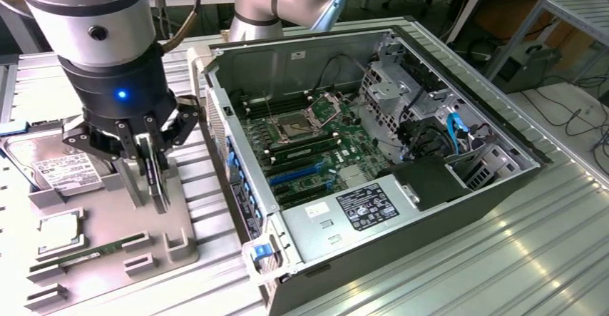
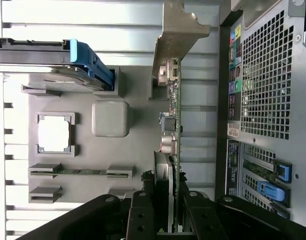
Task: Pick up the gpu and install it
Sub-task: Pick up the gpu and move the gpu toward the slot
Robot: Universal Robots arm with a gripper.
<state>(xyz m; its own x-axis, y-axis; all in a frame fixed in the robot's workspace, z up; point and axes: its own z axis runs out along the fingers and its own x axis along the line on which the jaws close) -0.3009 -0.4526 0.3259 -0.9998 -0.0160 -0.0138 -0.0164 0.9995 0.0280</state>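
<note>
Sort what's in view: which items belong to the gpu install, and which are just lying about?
Job: thin green gpu card with silver bracket, clamped edge-on in the black gripper; open grey computer case; its green motherboard.
Lying about: silver hard drive; square silver processor; long narrow green memory stick.

Gpu (image 2: 174, 115) upright in gripper (image 2: 168, 200) at tray (image 1: 181, 239), exterior view's left of computer case (image 1: 276, 63).
</note>
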